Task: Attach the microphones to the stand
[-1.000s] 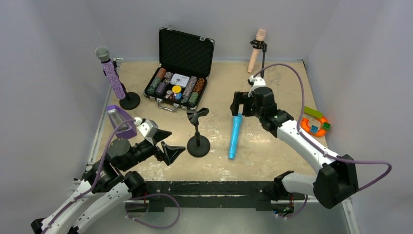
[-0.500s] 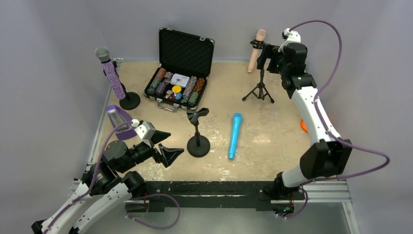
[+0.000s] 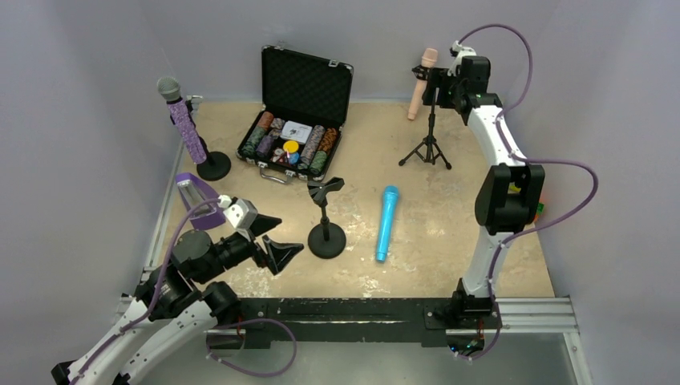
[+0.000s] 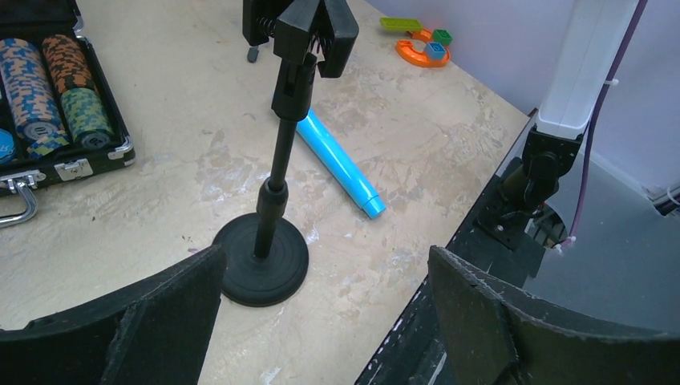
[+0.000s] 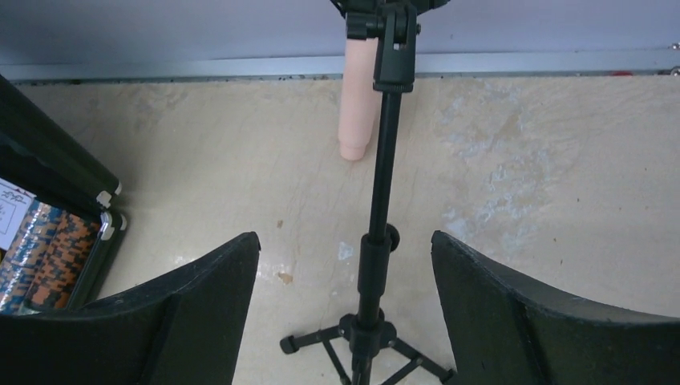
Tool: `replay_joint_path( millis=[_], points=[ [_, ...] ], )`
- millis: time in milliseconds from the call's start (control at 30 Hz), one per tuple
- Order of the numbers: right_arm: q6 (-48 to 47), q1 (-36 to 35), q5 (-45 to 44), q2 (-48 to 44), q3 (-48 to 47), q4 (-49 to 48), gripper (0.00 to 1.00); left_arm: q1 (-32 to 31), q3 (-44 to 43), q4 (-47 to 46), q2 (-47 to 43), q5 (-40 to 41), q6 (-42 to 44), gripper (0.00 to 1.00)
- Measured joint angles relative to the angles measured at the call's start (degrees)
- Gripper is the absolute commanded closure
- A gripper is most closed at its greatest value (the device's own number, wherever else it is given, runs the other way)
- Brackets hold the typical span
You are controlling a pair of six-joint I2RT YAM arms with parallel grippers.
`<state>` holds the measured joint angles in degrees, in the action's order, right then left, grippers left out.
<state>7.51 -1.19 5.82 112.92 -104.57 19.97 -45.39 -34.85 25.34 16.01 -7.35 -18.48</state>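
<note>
The glittery purple microphone (image 3: 185, 122) stands clipped in a round-base stand at the back left. The pale pink microphone (image 3: 422, 83) hangs in the clip of a tripod stand (image 3: 431, 138) at the back right; it also shows in the right wrist view (image 5: 358, 104). The bright blue microphone (image 3: 386, 222) lies flat on the table, also in the left wrist view (image 4: 340, 164). A round-base stand (image 3: 325, 218) with an empty clip is left of it. My left gripper (image 3: 277, 241) is open and empty near that stand (image 4: 277, 172). My right gripper (image 3: 446, 83) is open, raised beside the tripod's clip, facing its pole (image 5: 381, 208).
An open black case of poker chips (image 3: 297, 120) sits at the back centre. A purple box-like object with a silvery-grey inset (image 3: 196, 199) stands at the left edge. An orange ring toy with coloured blocks (image 4: 423, 50) lies at the right edge. Grey walls enclose the table.
My right arm has lifted from just above the blue microphone and swung to the back, up beside the pink microphone on the tripod. The left arm has barely moved.
</note>
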Motion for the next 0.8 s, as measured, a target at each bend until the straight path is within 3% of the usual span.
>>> replay_joint_path(
  millis=[533,800],
  points=[
    [-2.6,0.59,3.37,15.5,-16.41,2.38,0.4,0.0,-0.7,0.48,4.13,0.81,0.07,0.01],
    [-2.64,0.96,3.91,19.1,-20.68,1.92,0.65,0.0,-3.02,1.68,5.99,1.46,0.04,0.01]
  ],
)
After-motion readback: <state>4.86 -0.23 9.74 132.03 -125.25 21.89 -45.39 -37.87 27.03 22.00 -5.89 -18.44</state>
